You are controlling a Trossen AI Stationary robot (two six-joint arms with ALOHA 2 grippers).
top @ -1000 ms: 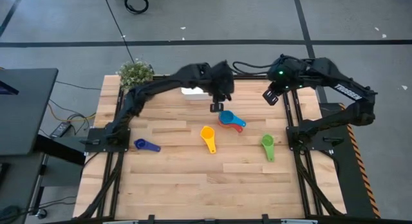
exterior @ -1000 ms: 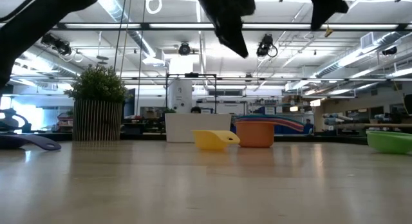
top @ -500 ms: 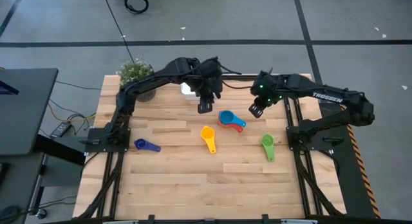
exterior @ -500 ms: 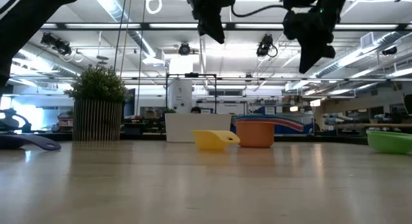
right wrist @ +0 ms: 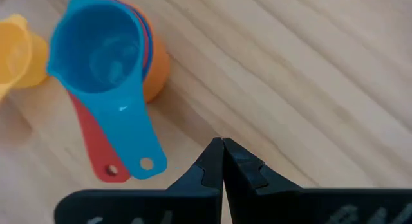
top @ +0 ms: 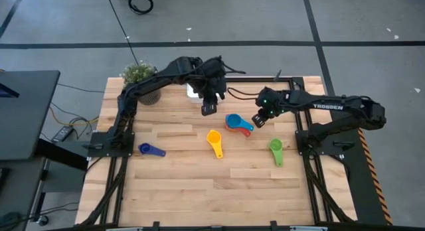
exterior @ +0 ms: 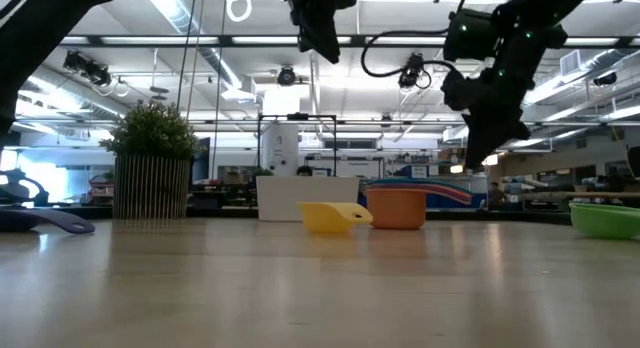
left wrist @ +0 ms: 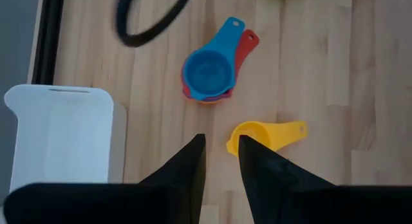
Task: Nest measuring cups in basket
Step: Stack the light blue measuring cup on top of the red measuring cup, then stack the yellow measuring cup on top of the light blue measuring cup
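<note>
A light blue measuring cup sits nested in a red and an orange one as a stack (top: 236, 123) (right wrist: 106, 50) mid-table. A yellow cup (top: 214, 142), a green cup (top: 276, 152) and a dark blue cup (top: 151, 149) lie apart on the wood. The white basket (left wrist: 61, 140) stands at the far edge, mostly under my left arm in the high view. My left gripper (top: 208, 109) (left wrist: 221, 156) hangs high between basket and stack, narrowly open with nothing in it. My right gripper (top: 257, 120) (right wrist: 223, 153) is shut and hovers just right of the stack's handles.
A potted green plant (top: 141, 76) stands at the table's far left corner. Black frame rails run along both table sides (top: 302, 118). Bare wood lies toward the near edge (top: 219, 191).
My right gripper has dropped a long way, moving toward the table's left and near side, and now hangs beside the stack of cups, still shut. My left gripper has risen and moved toward the table's left, away from the stack. No cup has moved.
</note>
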